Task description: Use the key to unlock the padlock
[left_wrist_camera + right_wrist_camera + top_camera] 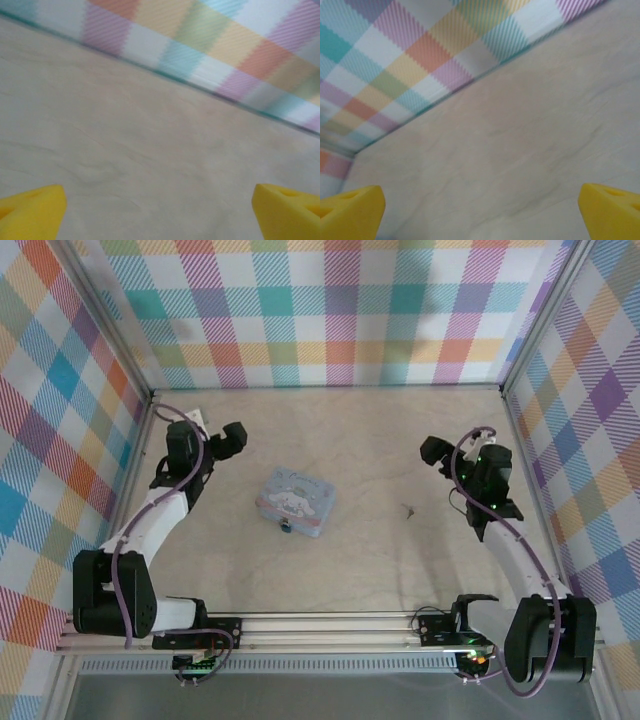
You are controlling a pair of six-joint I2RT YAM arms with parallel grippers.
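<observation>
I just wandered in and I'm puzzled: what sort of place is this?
Probably a robot practice cell: a left arm and a right arm bolted to a rail at the table edge, plaid walls boxing it in, a cartoon tin and a key laid out.

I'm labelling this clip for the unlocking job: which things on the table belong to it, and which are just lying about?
For the job:
padlock
key

Just lying about:
tin, with the padlock at its near edge
</observation>
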